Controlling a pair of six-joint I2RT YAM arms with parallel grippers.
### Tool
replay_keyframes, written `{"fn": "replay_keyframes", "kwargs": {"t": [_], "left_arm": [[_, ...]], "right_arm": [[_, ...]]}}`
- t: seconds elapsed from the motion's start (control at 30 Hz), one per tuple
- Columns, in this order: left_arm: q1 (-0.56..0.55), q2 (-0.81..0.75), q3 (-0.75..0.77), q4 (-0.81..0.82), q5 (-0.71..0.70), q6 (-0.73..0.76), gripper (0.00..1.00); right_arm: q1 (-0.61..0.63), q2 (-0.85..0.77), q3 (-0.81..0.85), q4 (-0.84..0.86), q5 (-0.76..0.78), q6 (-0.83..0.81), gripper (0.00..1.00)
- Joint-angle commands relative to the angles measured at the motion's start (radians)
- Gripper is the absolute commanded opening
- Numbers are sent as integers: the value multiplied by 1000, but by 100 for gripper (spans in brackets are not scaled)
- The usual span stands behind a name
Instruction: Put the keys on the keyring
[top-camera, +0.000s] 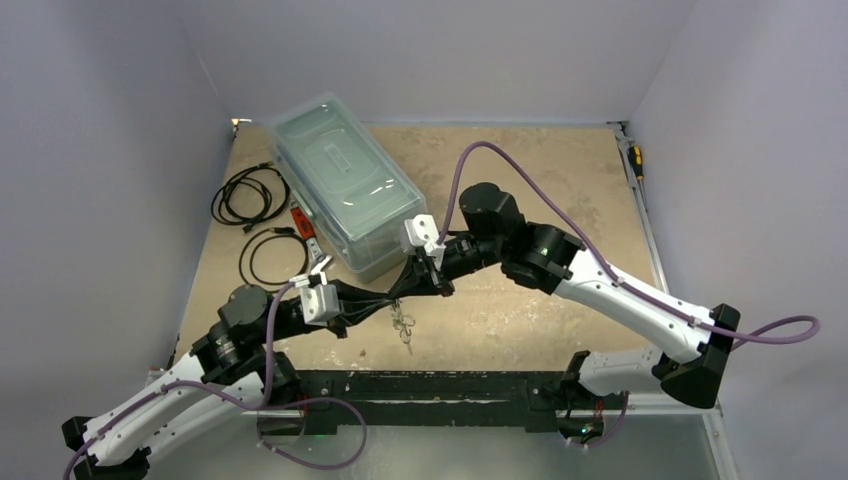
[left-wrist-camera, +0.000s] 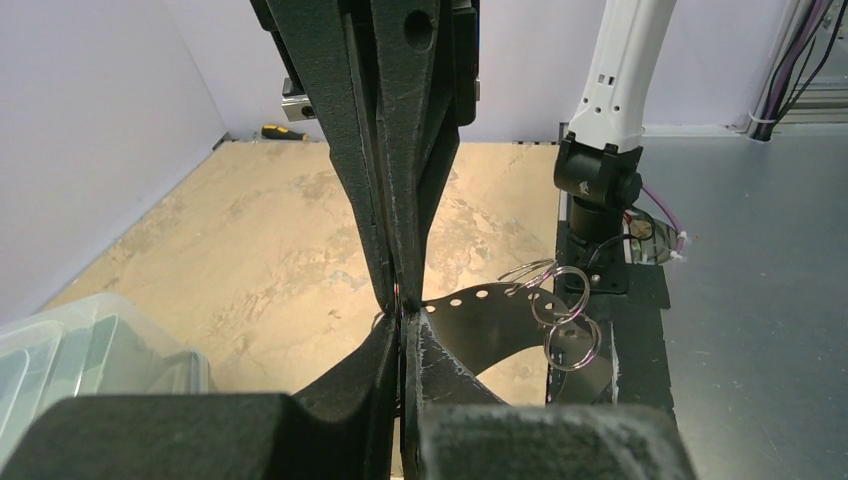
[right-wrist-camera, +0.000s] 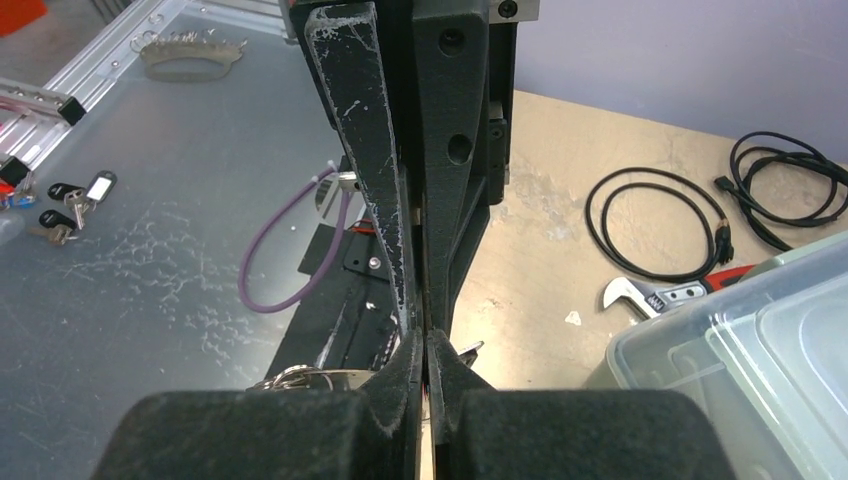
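The keyring (left-wrist-camera: 490, 325) is a thin curved band with holes and several metal rings (left-wrist-camera: 565, 310). It hangs above the table between both grippers, which meet tip to tip. My left gripper (left-wrist-camera: 402, 322) is shut on one end of the band. My right gripper (right-wrist-camera: 426, 340) comes from the opposite side, its jaws pressed together at the same spot, with the band (right-wrist-camera: 330, 378) running out to the left. In the top view the rings (top-camera: 403, 325) dangle below the left gripper (top-camera: 392, 298) and right gripper (top-camera: 412, 283). The keys (right-wrist-camera: 70, 200) lie loose on the grey metal surface, away from both grippers.
A clear lidded plastic box (top-camera: 345, 185) stands just behind the grippers. Black cables (top-camera: 250, 195) and a red-handled wrench (top-camera: 305, 225) lie to its left. A screwdriver (top-camera: 636, 160) rests at the right edge. A second pale band with rings (right-wrist-camera: 190, 58) lies on the metal surface.
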Motion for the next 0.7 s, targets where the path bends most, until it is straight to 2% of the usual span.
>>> {"fn": "replay_keyframes", "kwargs": {"t": [0.0,0.2,0.3,0.33,0.43,0.5,0.6,0.67], "left_arm": [[2,3,24,86,-2,15,0],[1,-6,23,88,-6,15,0],[1,-13,22,91,-5,14,0],[2,-15,22,91,-7,14,4],[2,-25,18,95,-10,16,28],[2,-29,18,94,-16,19,37],[2,-36,18,92,-23,22,39],[2,-42,17,92,-24,24,34]], "right_arm": [[12,26,37,-32,-11,-20,0],[14,26,21,-31,24,-36,0],[14,3,-13,23,32,-24,0],[14,-8,-28,46,35,-17,0],[12,-50,-80,138,68,12,0],[13,-87,-130,222,102,38,0],[12,-134,-183,310,102,61,0],[13,-154,-206,347,98,73,0]]}}
